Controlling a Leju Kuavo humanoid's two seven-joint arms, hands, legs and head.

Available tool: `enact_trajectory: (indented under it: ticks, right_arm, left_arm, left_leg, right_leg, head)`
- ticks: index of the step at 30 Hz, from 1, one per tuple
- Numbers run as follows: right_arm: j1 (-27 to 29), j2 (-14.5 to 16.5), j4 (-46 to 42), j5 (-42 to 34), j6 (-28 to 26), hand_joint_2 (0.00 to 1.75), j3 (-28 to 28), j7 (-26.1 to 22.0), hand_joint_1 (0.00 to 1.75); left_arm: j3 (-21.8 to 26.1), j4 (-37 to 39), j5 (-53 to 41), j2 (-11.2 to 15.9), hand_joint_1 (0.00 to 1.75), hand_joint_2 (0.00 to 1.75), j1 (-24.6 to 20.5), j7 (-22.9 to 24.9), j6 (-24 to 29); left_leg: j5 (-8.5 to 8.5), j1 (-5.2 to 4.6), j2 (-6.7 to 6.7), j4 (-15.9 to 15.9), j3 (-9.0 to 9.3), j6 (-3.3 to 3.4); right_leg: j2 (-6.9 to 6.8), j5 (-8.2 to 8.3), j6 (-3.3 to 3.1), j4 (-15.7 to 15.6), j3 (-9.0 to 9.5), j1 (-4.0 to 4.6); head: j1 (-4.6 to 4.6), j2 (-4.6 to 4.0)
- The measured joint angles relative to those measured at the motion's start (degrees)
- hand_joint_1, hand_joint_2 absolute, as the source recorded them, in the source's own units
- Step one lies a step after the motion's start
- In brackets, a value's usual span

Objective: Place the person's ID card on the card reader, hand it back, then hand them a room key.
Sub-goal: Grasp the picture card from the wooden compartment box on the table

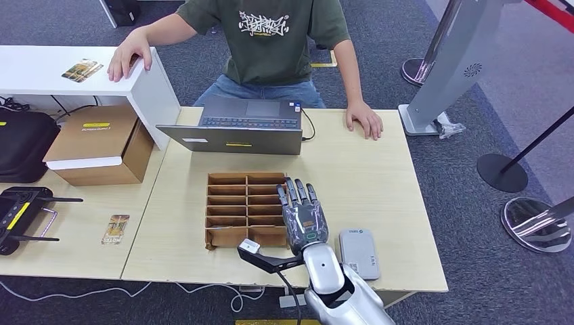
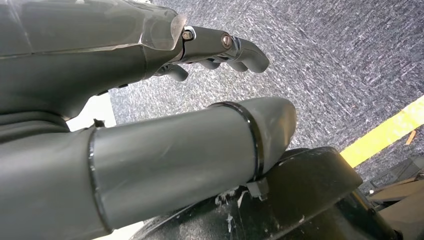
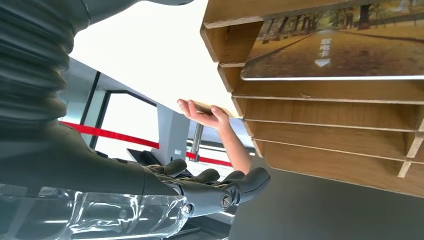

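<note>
Right hand [image 1: 304, 215]: lower centre of the head view, fingers spread and holding nothing, over the right edge of the wooden card rack [image 1: 246, 208].
Left hand [image 2: 150, 85]: hangs over the carpet, fingers loosely curled, holding nothing.
Room key [image 3: 335, 45]: a scenic card lying in a rack slot, upper right of the right wrist view.
Card reader [image 1: 359, 253]: grey, lower right of the hand.
ID card: cannot tell which card it is.
Person's hand [image 1: 364, 119]: rests at the table's upper edge.
Advice: pinch one card by its edge, lift it straight out.
</note>
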Motion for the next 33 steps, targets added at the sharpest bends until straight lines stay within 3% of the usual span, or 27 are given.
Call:
enact_trajectory:
  ticks: [19,33]
  right_arm:
    - [3.6,-0.2,-5.7,-0.2,1.9,1.75,0.0,0.7,0.00]
    - [4.4,1.7,-4.9,-0.8,2.1,1.75,1.2,1.4,0.00]
  left_arm:
    - [0.0,0.0,0.0,0.0,0.00,0.00,0.0,0.0,0.3]
    - [0.0,0.0,0.0,-0.1,0.00,0.00,0.0,0.1,0.4]
  left_leg:
    - [0.00,0.00,0.00,0.0,-0.01,0.00]
    - [0.00,0.00,0.00,0.0,-0.01,0.00]
  right_leg:
    - [0.00,0.00,0.00,0.0,0.01,0.00]
    - [-0.01,0.00,0.00,0.0,0.01,0.00]
  head:
    - [0.00,0.00]
    - [0.00,0.00]
